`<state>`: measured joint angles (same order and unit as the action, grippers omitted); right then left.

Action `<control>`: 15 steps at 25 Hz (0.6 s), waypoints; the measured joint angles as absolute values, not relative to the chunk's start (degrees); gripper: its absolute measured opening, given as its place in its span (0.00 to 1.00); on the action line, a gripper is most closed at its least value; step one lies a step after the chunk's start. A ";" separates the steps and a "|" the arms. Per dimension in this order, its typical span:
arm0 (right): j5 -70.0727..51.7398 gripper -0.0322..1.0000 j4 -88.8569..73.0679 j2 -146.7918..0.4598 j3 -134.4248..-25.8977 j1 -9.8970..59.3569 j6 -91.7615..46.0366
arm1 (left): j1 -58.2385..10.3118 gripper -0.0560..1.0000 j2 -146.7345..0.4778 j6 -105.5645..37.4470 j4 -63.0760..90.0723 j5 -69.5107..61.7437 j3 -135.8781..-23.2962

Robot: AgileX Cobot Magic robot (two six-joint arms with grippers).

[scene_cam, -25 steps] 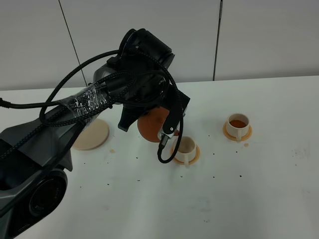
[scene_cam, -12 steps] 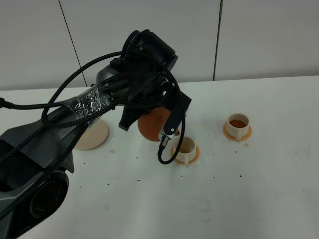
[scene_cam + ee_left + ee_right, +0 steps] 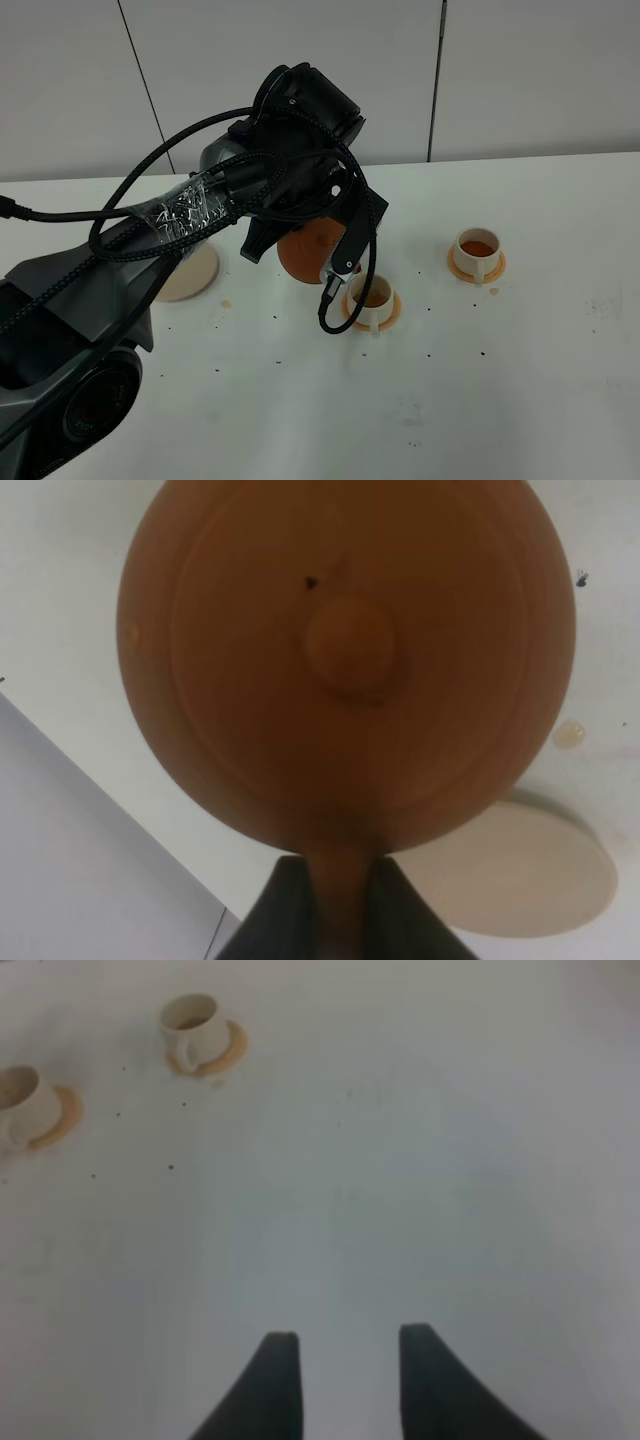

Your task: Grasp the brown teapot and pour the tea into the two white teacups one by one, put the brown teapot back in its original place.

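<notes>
The brown teapot hangs tilted above the table, its spout toward the nearer white teacup, which holds brownish tea on its orange saucer. In the left wrist view my left gripper is shut on the handle of the teapot, whose lid knob faces the camera. The second teacup stands further right with tea in it. The cream plate lies bare to the left, also seen behind the pot as the plate. My right gripper is open over bare table, away from both cups.
The left arm's black body and cables cover much of the table's left half. Small dark specks and tea drops dot the white tabletop. A grey panelled wall stands behind the table.
The left arm has shifted slightly right with the teapot. The nearer cup now shows brown tea inside. The right gripper has not moved.
</notes>
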<state>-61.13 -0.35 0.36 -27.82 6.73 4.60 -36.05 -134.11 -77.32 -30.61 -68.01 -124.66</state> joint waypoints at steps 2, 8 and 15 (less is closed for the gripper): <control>-61.13 0.26 -0.35 0.36 -27.82 6.73 4.60 | -36.07 0.22 -134.11 -77.32 -30.83 -68.01 -124.66; -61.13 0.26 -0.35 0.36 -27.82 6.73 4.60 | -36.12 0.22 -134.11 -76.90 -31.27 -68.01 -124.66; -61.13 0.26 -0.35 0.36 -27.82 6.73 4.53 | -36.12 0.22 -134.11 -76.73 -31.65 -68.01 -124.66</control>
